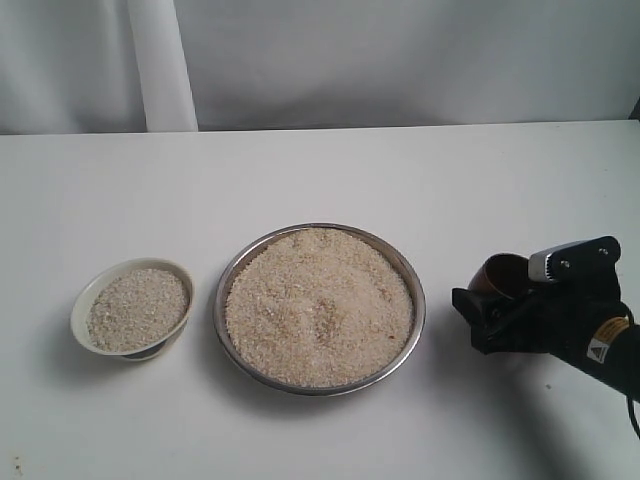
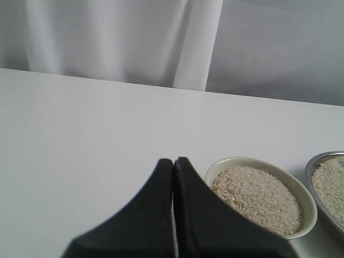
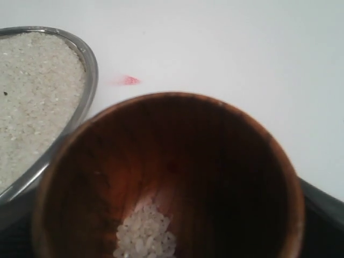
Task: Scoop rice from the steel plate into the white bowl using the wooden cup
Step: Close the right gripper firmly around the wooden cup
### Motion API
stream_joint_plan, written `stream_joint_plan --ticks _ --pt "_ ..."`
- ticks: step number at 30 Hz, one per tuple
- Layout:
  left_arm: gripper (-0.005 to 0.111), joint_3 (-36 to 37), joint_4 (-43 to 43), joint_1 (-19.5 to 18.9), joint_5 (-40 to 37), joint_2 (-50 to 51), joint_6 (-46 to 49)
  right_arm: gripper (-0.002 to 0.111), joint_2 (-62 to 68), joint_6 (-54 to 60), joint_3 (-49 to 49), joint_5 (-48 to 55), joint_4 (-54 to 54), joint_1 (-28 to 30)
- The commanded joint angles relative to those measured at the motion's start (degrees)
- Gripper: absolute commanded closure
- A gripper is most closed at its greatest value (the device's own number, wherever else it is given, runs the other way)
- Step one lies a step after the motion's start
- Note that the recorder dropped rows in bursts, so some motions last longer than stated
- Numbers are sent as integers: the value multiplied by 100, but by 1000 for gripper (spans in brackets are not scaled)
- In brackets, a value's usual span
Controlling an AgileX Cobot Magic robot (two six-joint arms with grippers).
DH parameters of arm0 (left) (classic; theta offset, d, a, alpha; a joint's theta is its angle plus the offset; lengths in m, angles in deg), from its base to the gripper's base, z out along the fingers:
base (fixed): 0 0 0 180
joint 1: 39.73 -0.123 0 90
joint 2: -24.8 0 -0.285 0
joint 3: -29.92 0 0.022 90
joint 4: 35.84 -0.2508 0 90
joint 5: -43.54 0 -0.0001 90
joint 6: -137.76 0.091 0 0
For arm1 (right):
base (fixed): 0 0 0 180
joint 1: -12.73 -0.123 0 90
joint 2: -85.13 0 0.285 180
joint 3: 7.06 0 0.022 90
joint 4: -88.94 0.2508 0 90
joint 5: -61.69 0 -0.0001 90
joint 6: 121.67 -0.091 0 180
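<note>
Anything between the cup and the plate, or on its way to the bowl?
Cup to plate: nothing visible, only table between them. The bowl sits on the plate's far side, so the plate itself lies between cup and bowl.

One steel plate (image 1: 417,318), one white bowl (image 1: 82,298) and one wooden cup (image 1: 503,272) on one white table (image 1: 300,170). Three portions of rice (image 1: 318,305), one in each vessel. Two black grippers: one left gripper (image 2: 173,167), one right gripper (image 1: 490,302).
</note>
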Motion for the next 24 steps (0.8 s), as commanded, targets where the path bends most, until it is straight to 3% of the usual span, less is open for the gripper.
stream_joint_plan --ticks 1,9,16,20,24 --pt "107 11 5 9 32 1 -25 66 -2 -34 13 -250 -43 -6" --pt "107 11 5 9 32 1 -25 74 -2 -23 13 -43 -21 -6" --pt "107 11 5 9 32 1 -25 103 -2 450 13 120 -21 -6" --pt "107 11 5 9 32 1 -25 105 -2 498 48 168 -21 -6" --pt "107 11 5 9 32 1 -25 105 -2 487 356 1100 -82 -6"
